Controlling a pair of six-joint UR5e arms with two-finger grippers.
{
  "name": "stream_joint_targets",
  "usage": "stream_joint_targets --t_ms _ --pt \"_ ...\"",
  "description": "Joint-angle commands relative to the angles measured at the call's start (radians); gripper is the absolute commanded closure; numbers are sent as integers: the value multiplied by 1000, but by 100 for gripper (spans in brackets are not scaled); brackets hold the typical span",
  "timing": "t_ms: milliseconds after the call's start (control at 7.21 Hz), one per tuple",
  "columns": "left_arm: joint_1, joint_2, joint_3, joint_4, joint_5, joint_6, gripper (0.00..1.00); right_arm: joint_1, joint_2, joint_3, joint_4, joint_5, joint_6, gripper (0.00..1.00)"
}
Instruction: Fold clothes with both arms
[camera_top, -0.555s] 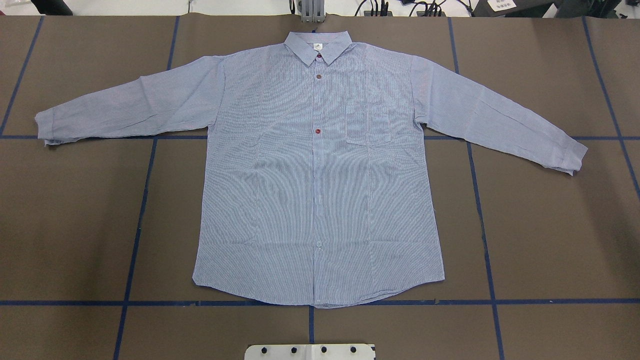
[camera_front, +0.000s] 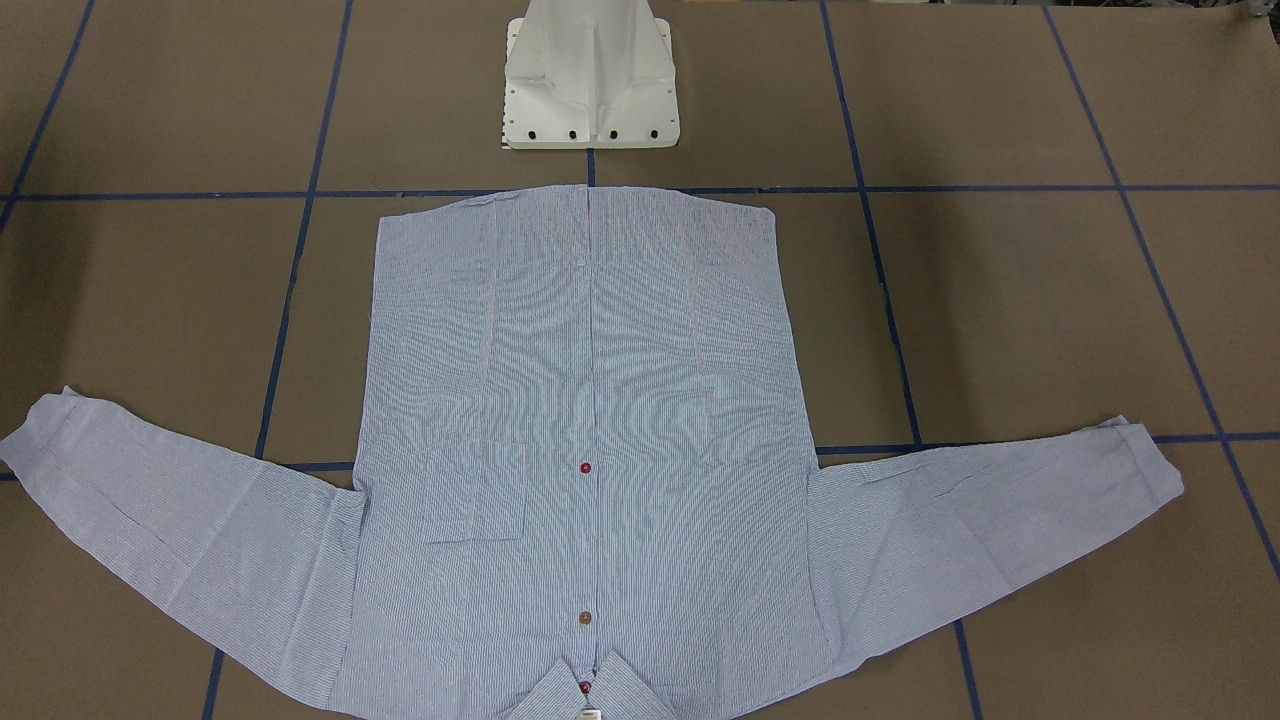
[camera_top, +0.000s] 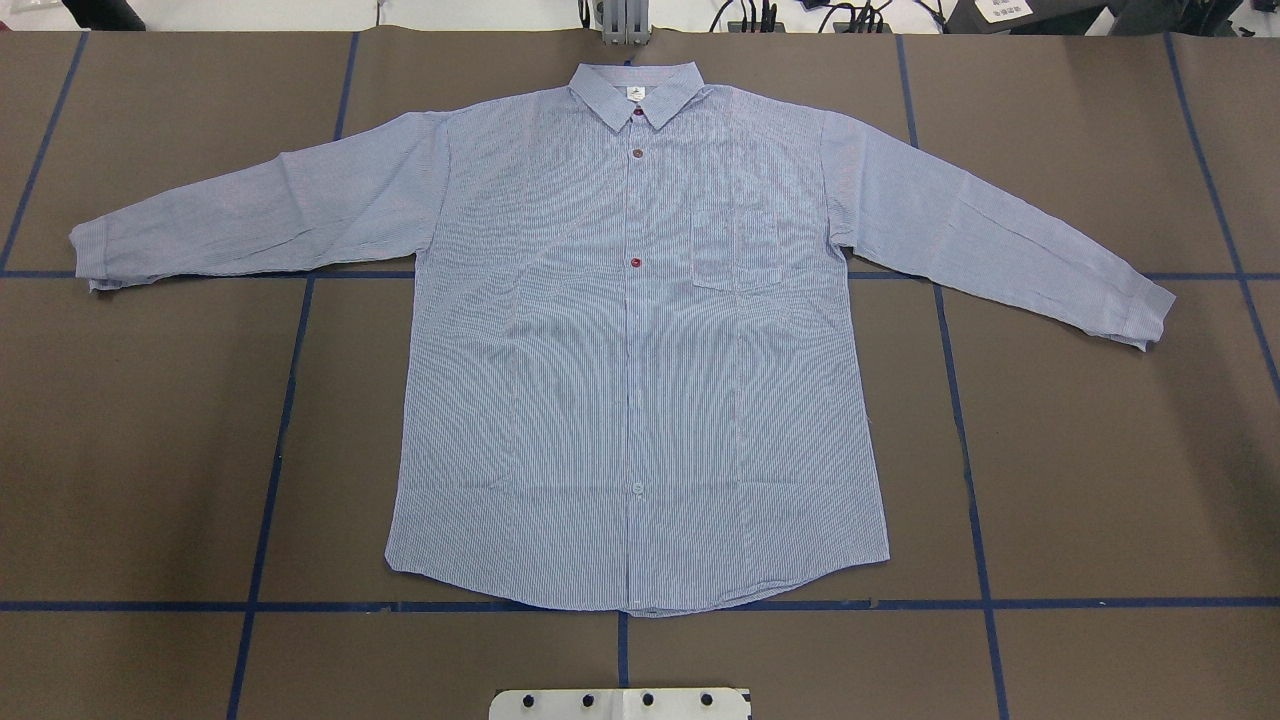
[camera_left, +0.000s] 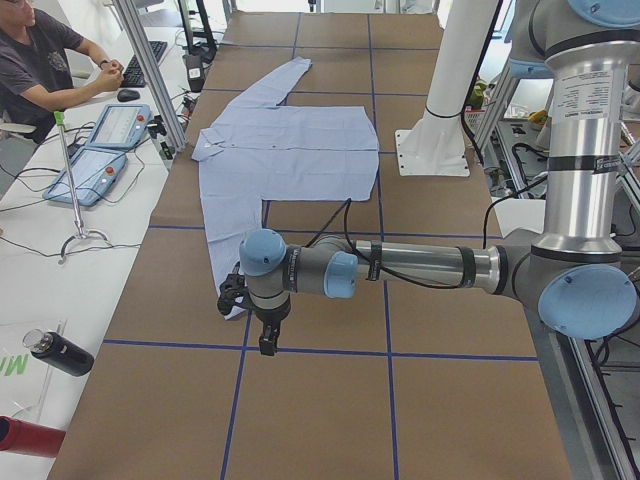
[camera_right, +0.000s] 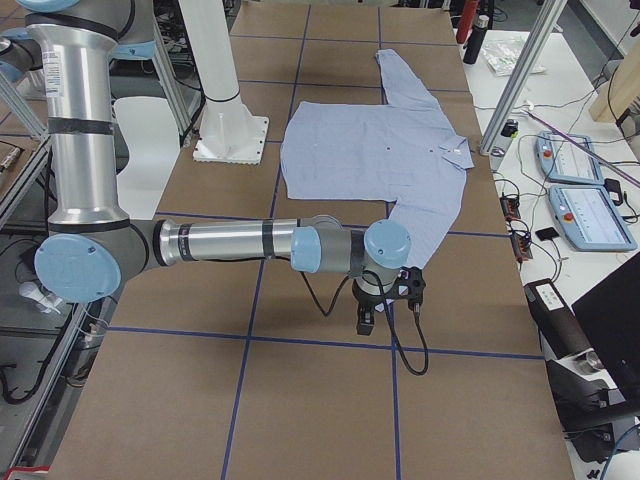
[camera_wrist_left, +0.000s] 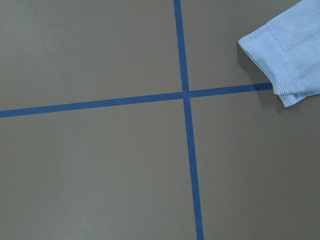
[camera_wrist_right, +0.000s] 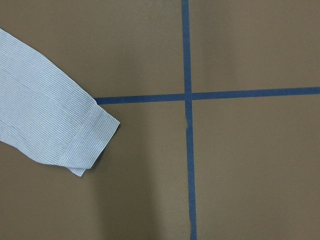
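Observation:
The light blue striped shirt (camera_top: 640, 380) lies flat and face up on the brown table, sleeves spread, collar at the far edge; it also shows in the front view (camera_front: 590, 420). My left gripper (camera_left: 262, 335) hangs over the table just beyond the left sleeve cuff (camera_wrist_left: 285, 55). My right gripper (camera_right: 366, 320) hangs just beyond the right sleeve cuff (camera_wrist_right: 75, 140). Both grippers show only in the side views, so I cannot tell whether they are open or shut. Neither touches the shirt.
Blue tape lines (camera_top: 280, 420) grid the table. The white pedestal base (camera_front: 590, 80) stands at the shirt's hem side. An operator (camera_left: 40, 60) sits beyond the table edge, with teach pendants (camera_left: 100, 150) and a bottle (camera_left: 60, 352) on the side bench.

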Motion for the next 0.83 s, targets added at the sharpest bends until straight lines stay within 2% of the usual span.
stream_joint_targets --t_ms 0,277,555,693 --pt "1 -42 -17 -9 6 2 1 -55 29 -11 49 -5 1 0" --pt "4 -107 -14 -35 -5 2 1 -121 52 -45 116 1 26 0" --pt "33 -119 -3 -96 4 2 1 -172 113 -193 310 1 122 0" --pt "34 -107 -6 -107 -3 0 1 -226 116 -238 451 -9 267 0"
